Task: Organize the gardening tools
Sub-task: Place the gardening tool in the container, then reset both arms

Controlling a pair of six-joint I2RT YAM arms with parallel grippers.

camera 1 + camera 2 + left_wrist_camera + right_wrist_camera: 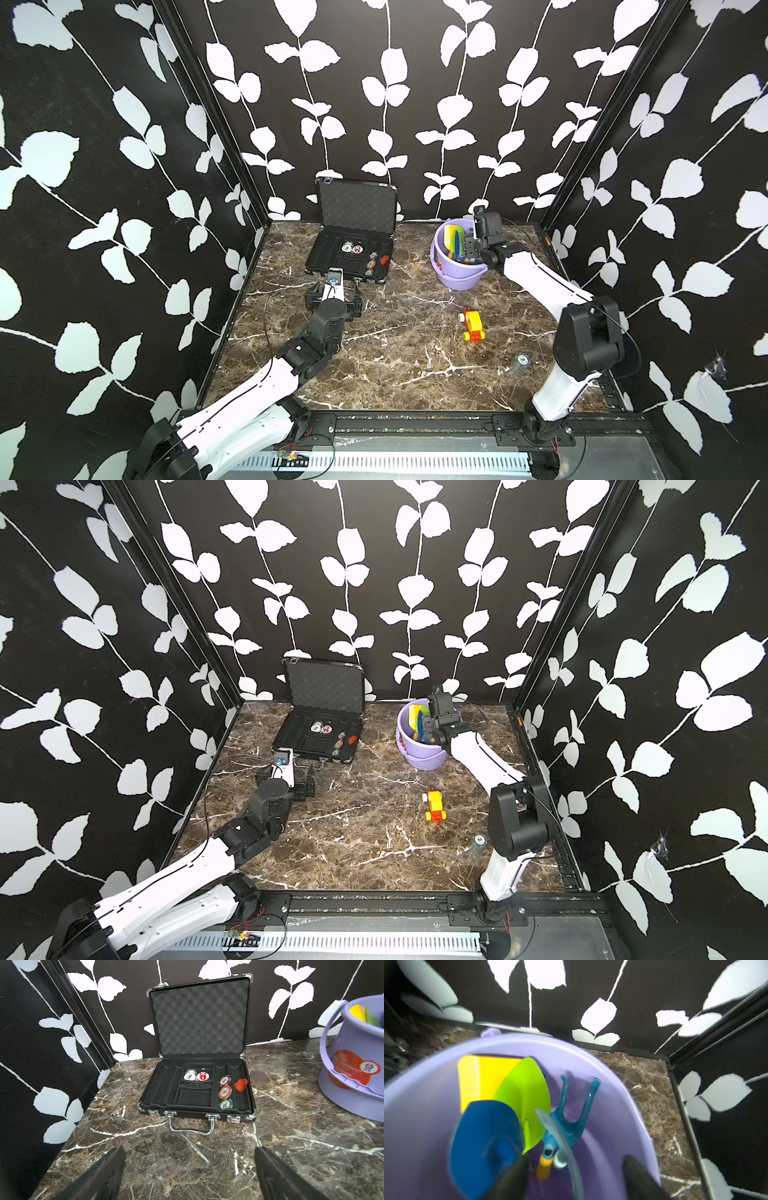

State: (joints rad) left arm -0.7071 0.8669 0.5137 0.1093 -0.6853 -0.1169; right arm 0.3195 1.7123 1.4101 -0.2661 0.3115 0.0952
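I read 100, 5 and 20 on the chips point(225, 1092) in the case point(197, 1112); left hand point(189, 1150) and right hand point(576, 1158) (over the bucket point(425, 1126)) gape empty.

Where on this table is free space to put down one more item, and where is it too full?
Free: the marble table's front centre, between the left arm and the toy vehicle; also the strip between the case and the bucket. Crowded: the bucket, packed with gardening tools under the right gripper.
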